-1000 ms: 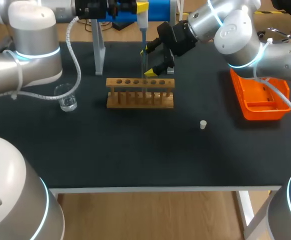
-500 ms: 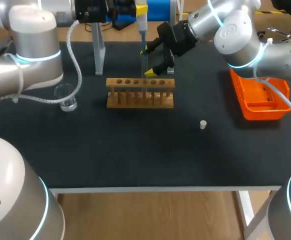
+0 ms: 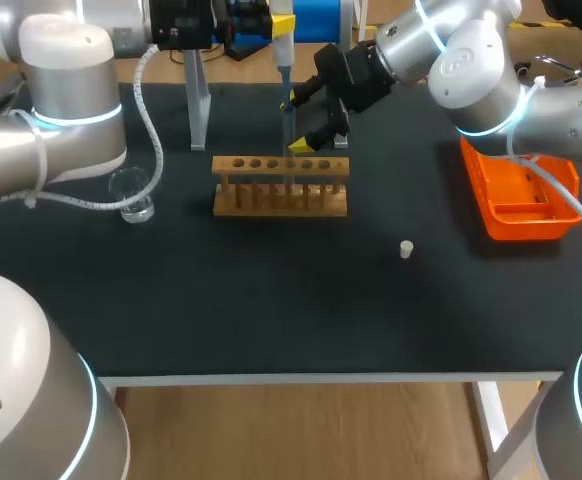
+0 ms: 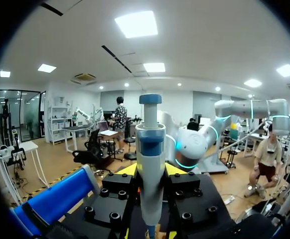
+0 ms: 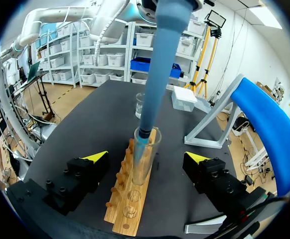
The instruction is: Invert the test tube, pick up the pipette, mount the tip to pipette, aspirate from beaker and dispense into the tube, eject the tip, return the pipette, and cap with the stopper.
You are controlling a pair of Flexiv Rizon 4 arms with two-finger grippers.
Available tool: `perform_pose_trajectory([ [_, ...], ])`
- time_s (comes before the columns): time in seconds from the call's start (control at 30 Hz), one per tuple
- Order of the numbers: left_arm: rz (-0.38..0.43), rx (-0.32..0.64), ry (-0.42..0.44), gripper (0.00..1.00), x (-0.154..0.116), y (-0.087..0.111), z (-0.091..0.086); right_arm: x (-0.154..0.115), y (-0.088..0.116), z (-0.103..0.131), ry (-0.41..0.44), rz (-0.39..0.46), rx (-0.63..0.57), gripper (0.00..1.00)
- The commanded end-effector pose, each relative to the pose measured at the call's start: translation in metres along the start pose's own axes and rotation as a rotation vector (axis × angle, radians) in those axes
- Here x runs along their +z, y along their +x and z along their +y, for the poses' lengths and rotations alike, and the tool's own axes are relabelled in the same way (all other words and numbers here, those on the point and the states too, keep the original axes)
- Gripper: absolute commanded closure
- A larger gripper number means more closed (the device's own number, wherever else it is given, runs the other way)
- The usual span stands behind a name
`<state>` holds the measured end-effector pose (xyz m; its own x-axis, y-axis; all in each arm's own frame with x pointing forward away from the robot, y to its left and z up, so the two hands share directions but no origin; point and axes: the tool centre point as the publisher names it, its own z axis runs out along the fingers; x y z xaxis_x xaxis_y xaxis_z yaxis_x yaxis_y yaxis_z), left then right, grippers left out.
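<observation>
Pipette (image 4: pixel 150 149), gripped upright by the closed left fingers (image 4: pixel 190 194), points straight down with its tip inside the test tube (image 5: pixel 146 154), which stands in the wooden rack (image 3: pixel 281 190) between the wide-spread right fingers (image 5: pixel 92 162), touching neither.

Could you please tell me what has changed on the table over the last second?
The left fingers, shut on the pipette, lowered it slightly, its tip inside the tube. The left arm's elbow shifted a little too. Nothing was grasped or released. The right fingers stay open on either side of the tube. The rack, beaker, stopper and orange bin have not moved.
</observation>
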<state>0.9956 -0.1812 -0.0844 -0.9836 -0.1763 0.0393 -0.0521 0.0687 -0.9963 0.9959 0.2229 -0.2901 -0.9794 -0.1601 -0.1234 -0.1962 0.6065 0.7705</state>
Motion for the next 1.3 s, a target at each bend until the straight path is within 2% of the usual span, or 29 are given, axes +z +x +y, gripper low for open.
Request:
perform_pose_trajectory([
  [0.03,0.000,0.004,0.000,1.00,0.0008,-0.0011,0.0007,-0.0013,-0.0005,0.0000,0.001,0.004,0.000,0.00],
  [1.3,0.005,0.003,-0.016,1.00,0.0042,-0.0043,0.0005,-0.0013,-0.0005,0.0000,0.001,0.004,0.000,0.00],
])
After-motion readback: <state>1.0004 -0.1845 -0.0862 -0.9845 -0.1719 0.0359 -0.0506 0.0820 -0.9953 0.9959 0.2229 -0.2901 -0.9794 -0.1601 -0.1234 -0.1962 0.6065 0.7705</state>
